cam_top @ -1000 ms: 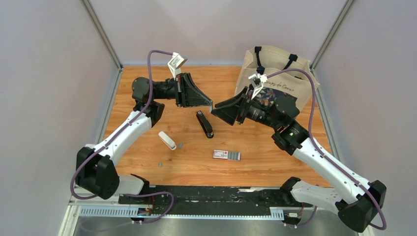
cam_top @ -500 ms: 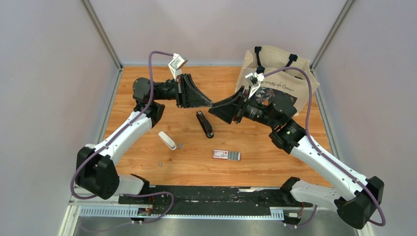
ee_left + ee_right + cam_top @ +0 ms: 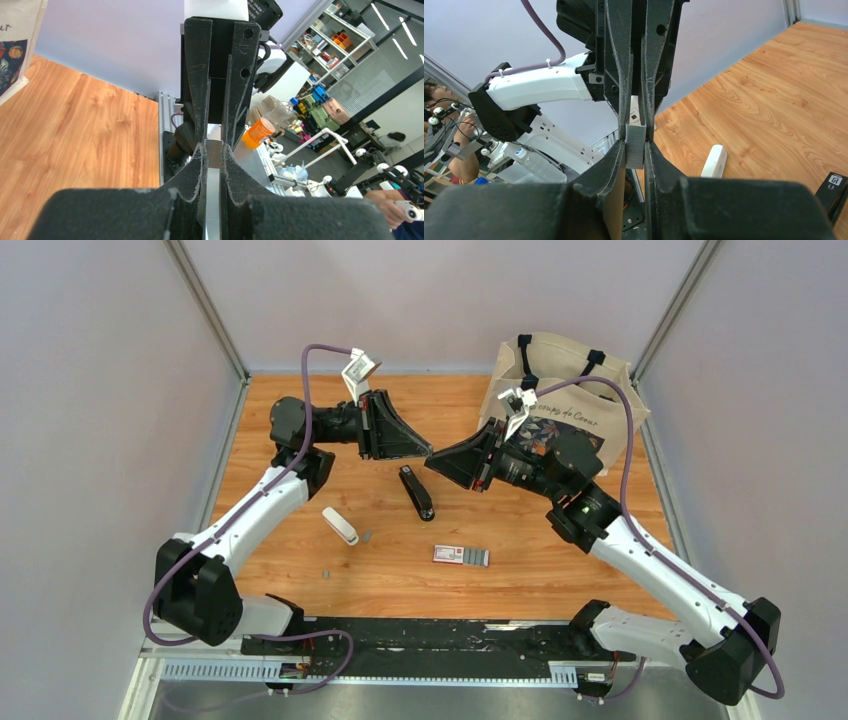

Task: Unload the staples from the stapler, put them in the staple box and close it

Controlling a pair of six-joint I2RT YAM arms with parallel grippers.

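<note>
My left gripper (image 3: 427, 451) and right gripper (image 3: 437, 454) meet tip to tip above the table's middle. Both are shut on one silvery-grey strip of staples. In the left wrist view the strip (image 3: 213, 200) runs between my left gripper (image 3: 213, 147) fingers towards the right one. In the right wrist view the ribbed strip (image 3: 635, 150) is pinched at my right gripper (image 3: 635, 145) tips. The black stapler (image 3: 417, 492) lies closed on the wood just below them, also in the right wrist view (image 3: 835, 189). Two small staple bits (image 3: 367, 535) lie loose on the table.
A white oblong object (image 3: 340, 525) lies left of the stapler. A small red-and-white box (image 3: 461, 556) lies nearer the front. A beige tote bag (image 3: 565, 390) stands at the back right, behind the right arm. Grey walls enclose the table.
My right arm has barely moved, its fingertips staying at the left gripper's tips. The left arm and the things on the table have not moved.
</note>
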